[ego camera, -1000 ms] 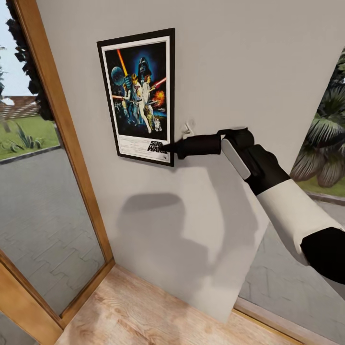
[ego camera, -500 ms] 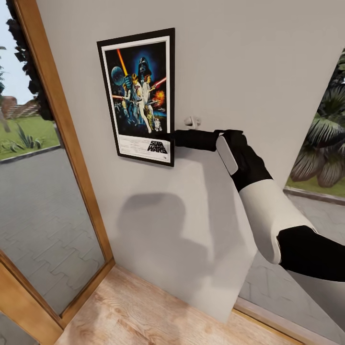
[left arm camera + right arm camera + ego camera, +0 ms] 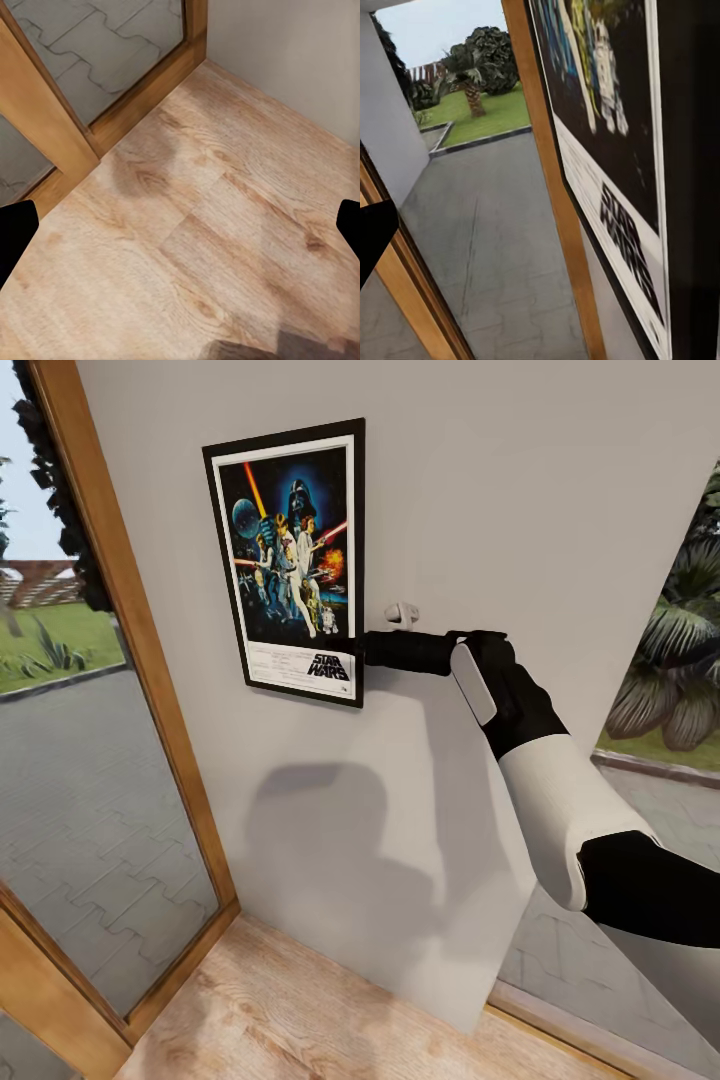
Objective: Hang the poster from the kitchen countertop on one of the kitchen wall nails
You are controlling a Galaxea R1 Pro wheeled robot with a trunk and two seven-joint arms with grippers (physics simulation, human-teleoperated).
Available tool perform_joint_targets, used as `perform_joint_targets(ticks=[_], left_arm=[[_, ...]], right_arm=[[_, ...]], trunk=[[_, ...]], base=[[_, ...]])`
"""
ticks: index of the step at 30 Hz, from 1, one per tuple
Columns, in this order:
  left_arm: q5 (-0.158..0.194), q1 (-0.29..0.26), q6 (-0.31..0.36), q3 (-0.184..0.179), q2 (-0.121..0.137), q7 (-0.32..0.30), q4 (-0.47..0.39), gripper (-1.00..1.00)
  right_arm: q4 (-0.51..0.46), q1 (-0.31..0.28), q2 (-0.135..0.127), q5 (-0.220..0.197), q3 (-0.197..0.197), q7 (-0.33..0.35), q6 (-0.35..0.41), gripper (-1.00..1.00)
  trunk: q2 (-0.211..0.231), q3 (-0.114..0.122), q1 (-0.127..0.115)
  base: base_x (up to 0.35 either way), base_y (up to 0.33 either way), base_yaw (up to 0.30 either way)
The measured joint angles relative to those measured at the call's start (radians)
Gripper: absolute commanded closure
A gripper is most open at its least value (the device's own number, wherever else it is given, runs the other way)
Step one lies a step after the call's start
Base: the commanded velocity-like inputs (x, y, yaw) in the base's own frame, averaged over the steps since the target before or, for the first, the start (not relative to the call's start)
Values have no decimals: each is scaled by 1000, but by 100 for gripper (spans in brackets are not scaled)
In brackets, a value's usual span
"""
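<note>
The poster (image 3: pixel 290 560) (black frame, white border) sits upright, flat against the pale wall (image 3: pixel 520 490).

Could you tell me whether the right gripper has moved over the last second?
Yes. The right gripper has risen along the poster's right edge, from beside the bottom corner to slightly higher; the poster itself has stayed put on the wall.

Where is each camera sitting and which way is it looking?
Head view: on the robot's head, looking down at the wall, the poster and the right arm with its gripper at the frame.
Left wrist view: near the left gripper, facing the wood floor.
Right wrist view: near the right gripper, facing the poster close up.
Shared: head and right wrist views both show the poster.
</note>
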Motion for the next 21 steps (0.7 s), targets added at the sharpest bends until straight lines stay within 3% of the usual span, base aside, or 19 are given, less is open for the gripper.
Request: perform_joint_targets(ticks=[21], left_arm=[[0, 0, 0, -1, -1, 0, 0, -100]], right_arm=[[-1, 0, 0, 0, 0, 0, 0, -100]], trunk=[[0, 0, 0]], base=[[-21, -74, 0]])
